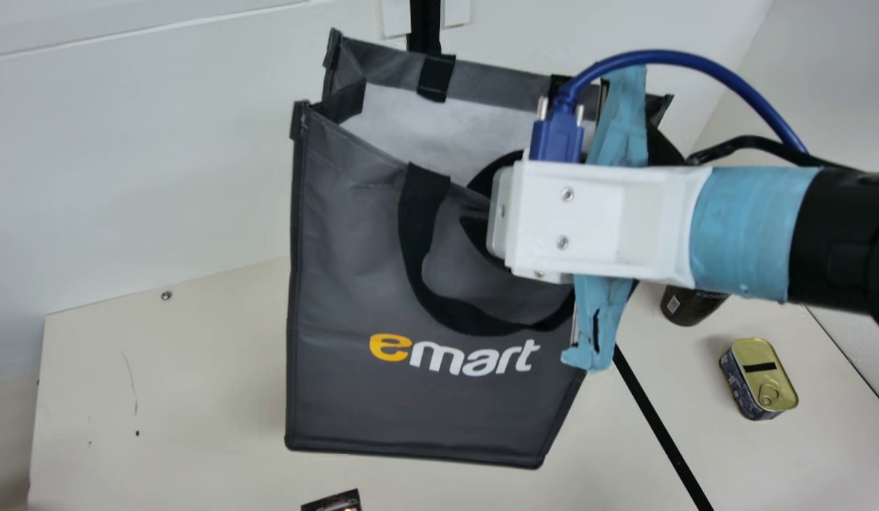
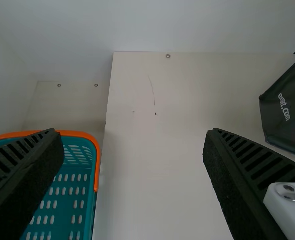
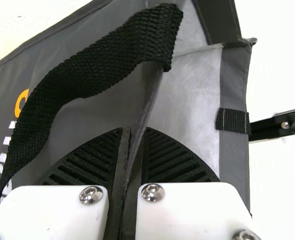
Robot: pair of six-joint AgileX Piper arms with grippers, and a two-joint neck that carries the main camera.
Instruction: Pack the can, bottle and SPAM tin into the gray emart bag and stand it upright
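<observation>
Your right gripper [image 3: 133,131] pinches the gray emart bag [image 1: 411,411] by its rim [image 3: 147,102], your left gripper [image 2: 133,132] gapes empty, and such light, floppy fabric probably holds best near the handle [image 3: 87,80].

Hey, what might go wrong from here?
The right gripper pinches the bag by its front wall, so a sideways pull might tilt it. The front handle loops beside that gripper and could snag when it backs off. The dark container is partly hidden behind the right arm; a low swing might knock it.
</observation>
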